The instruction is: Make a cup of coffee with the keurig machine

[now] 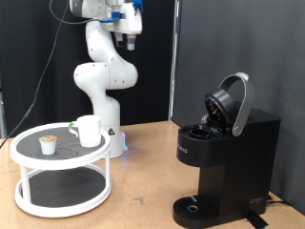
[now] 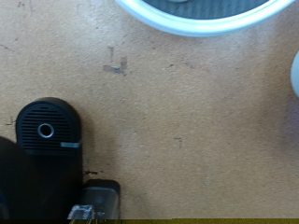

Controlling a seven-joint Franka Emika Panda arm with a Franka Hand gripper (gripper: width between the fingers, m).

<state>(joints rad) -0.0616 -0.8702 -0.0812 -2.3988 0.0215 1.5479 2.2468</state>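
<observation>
The white Franka arm's end effector (image 1: 132,40) hangs high near the exterior view's top, well above the brown wooden bench (image 1: 143,191) and apart from everything on it; its fingers are spread wide apart. The plain white cylindrical ceramic cup (image 1: 89,131) stands upright on the top shelf of a round white two-tier stand (image 1: 57,196) at the exterior view's left, close to the arm's base. Near it on the same shelf sits a small tan-topped coffee pod (image 1: 48,144), apart from the cup. The boxy matte-black keurig machine (image 1: 229,162) stands at the exterior view's right with its rounded hinged lid (image 1: 232,103) raised, and its low drip base (image 1: 195,207) carries nothing. The wrist view looks straight down on the bench (image 2: 187,112), with the black machine (image 2: 47,140) at one corner and the stand's white rim (image 2: 201,21) at the opposite edge.
</observation>
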